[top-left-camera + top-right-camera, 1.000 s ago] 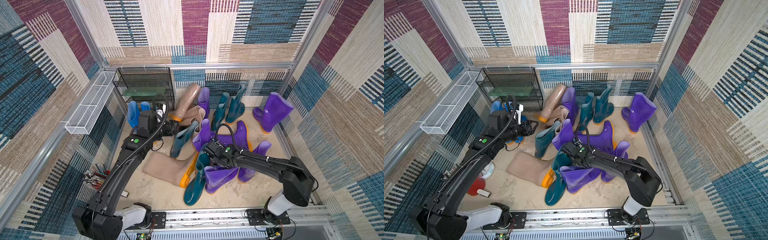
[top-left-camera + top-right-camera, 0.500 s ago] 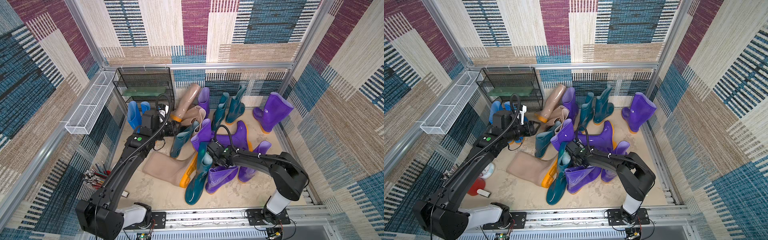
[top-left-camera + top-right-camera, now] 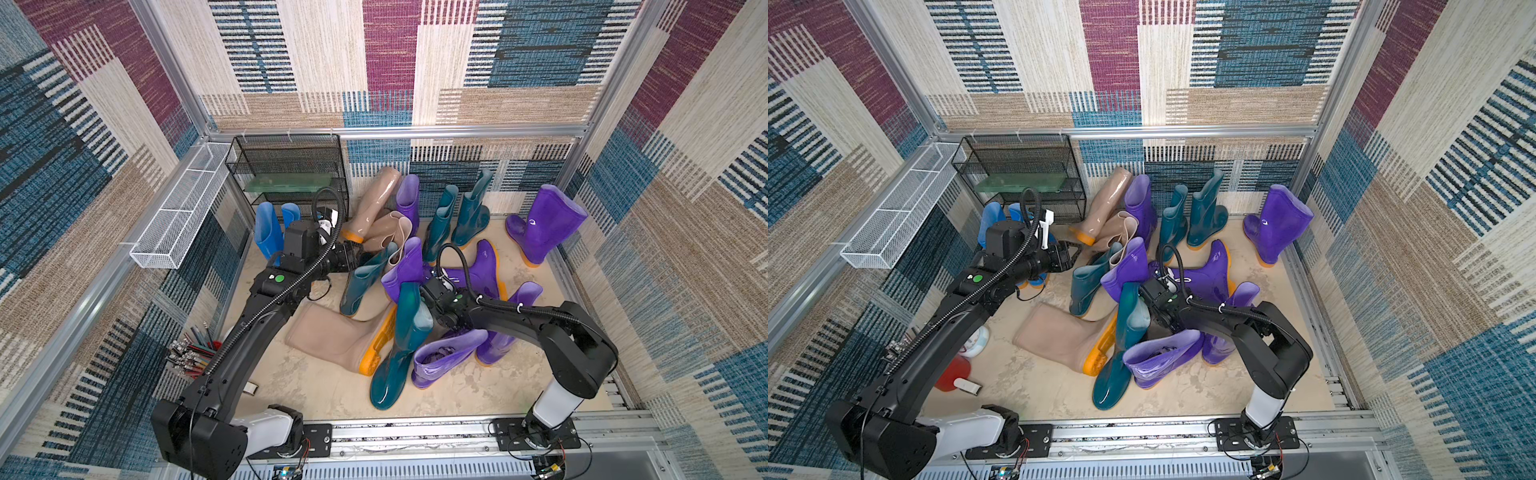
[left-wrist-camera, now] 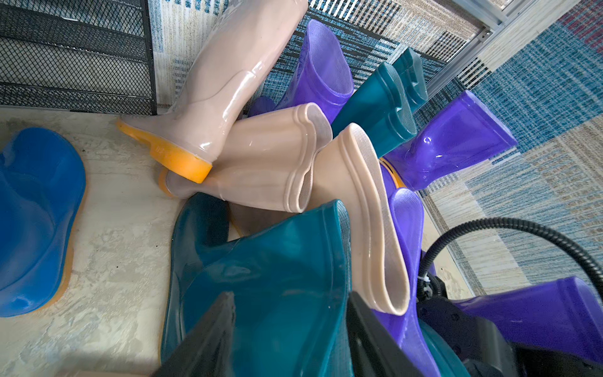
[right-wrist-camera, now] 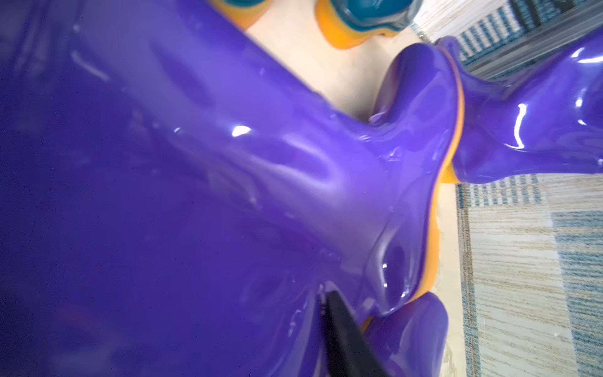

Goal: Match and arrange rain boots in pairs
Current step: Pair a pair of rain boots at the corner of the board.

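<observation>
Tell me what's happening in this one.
Two robot arms are pairing up rain boots. The left gripper sits with jaws apart short of a leaning teal boot. The right gripper is buried among the boots in the middle, a finger against a lying purple boot; whether it has closed is hidden. Two teal boots stand together at the back wall, two blue ones by the wire rack; the rest are jumbled.

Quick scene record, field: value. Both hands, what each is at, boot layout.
left hand: open, short of a tilted teal boot
right hand: finger against a purple boot; grip unclear
standing: teal pair side by side at the back wall
lying: beige boot on its side
</observation>
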You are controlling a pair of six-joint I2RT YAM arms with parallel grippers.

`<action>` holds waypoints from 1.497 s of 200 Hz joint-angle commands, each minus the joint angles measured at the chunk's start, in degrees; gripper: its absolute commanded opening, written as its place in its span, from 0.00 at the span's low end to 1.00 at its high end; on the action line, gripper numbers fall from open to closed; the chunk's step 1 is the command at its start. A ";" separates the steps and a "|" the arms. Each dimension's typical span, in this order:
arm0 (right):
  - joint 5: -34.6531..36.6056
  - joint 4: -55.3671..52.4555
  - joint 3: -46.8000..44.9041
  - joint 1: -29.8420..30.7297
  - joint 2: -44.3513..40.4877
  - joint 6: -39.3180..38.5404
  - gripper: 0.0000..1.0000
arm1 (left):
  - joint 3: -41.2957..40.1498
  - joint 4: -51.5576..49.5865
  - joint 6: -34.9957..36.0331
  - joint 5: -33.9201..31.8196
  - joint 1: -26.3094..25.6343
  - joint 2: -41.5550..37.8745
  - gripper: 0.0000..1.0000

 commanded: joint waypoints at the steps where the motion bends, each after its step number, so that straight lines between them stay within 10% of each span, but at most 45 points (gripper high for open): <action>1: 1.75 3.22 -0.07 -0.90 -2.17 0.84 0.12 | 0.08 1.18 -0.01 -0.52 -0.07 -0.42 0.57; 101: -16.31 7.91 -2.42 -21.82 -22.61 5.09 0.00 | 0.02 1.36 -0.01 -0.51 -0.30 -1.06 0.56; 211: -42.08 17.52 0.62 -37.29 -20.22 -3.52 0.00 | -0.10 1.61 -0.26 0.18 -0.55 -1.20 0.56; 299: -36.73 16.83 13.36 -43.99 -6.48 -6.34 0.05 | -0.04 1.68 -0.19 0.37 -0.55 -0.81 0.56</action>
